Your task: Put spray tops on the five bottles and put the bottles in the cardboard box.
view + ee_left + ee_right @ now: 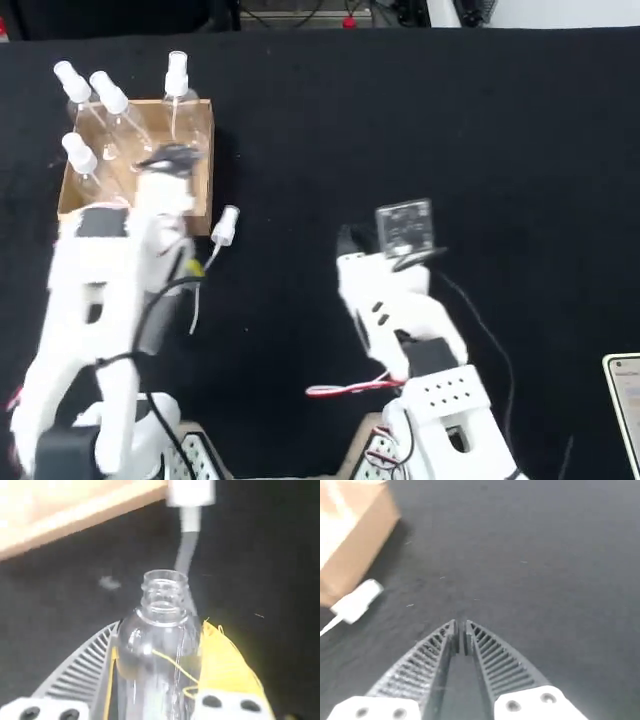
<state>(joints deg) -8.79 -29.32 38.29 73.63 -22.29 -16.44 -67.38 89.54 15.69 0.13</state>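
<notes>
Four capped bottles [100,115] sit in the cardboard box [205,125], which lies just ahead of the left gripper [162,627]. Its jaws are clamped on the body of the fifth bottle [165,587], a clear one whose threaded neck is open and points away from them. Just past that neck the loose spray top [190,492] lies on the dark surface [500,120], its thin dip tube running back toward the bottle. The right gripper [460,630] has its jaws together with nothing between them. The spray top lies ahead of them and off to one side, beside the box.

The bottle looks light, thin-walled and slick, likely to twist or dent under a hard squeeze, so a hold on the body suits it. The top is small and stiff and is best taken by its white head, since the tube will probably bend.
</notes>
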